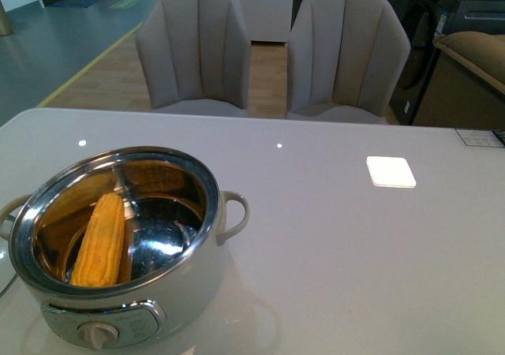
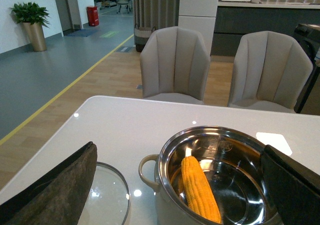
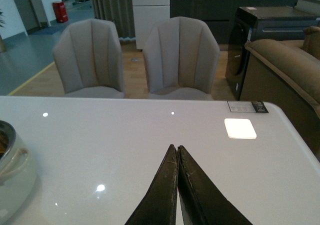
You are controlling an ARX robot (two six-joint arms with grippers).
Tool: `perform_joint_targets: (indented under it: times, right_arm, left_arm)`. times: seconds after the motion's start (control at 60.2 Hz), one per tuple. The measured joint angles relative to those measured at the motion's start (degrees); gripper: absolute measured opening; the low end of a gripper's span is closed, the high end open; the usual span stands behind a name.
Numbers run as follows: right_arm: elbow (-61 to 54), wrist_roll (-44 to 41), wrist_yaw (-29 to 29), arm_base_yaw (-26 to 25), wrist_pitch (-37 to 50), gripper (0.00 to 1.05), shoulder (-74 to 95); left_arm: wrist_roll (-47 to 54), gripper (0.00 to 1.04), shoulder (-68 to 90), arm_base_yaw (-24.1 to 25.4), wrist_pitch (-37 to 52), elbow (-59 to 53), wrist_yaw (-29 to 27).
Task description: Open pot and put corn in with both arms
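The right gripper (image 3: 177, 157) is clenched on nothing, its two dark fingers pressed tip to tip above bare table (image 1: 331, 244), with the pot well off to its side. The left gripper (image 2: 177, 185) hangs released, fingers spread wide so that the pot (image 1: 118, 244) shows between them; one finger (image 2: 55, 185) sits above the glass lid (image 2: 107, 197), which lies flat on the table just beside the pot's loop handle. The corn (image 1: 101, 241) already rests inside the steel bowl, leaning against the wall at about 8 o'clock in the front view, tapered end up. So the work looks finished, and little risk now lies in the retreat: the spread left fingers are already high above the table, clear of the pot and lid, and a sideways pull would not clip the rim or handle. No brand or writing can be read; the panel around the knob (image 1: 99, 335) and a small printed label (image 3: 247, 106) at the table's far edge are too blurred.
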Motion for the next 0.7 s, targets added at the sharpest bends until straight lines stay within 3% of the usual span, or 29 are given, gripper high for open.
perform_joint_targets:
  times: [0.149, 0.647, 0.697]
  right_arm:
    - [0.0, -0.02, 0.0, 0.0, -0.07, 0.02, -0.09]
    - [0.0, -0.04, 0.0, 0.0, -0.07, 0.94, -0.11]
    - [0.0, -0.02, 0.0, 0.0, -0.07, 0.97, -0.11]
  left_arm:
    - [0.0, 0.98, 0.0, 0.0, 0.0, 0.0, 0.0]
    - [0.0, 0.98, 0.0, 0.0, 0.0, 0.0, 0.0]
    - [0.0, 0.98, 0.0, 0.0, 0.0, 0.0, 0.0]
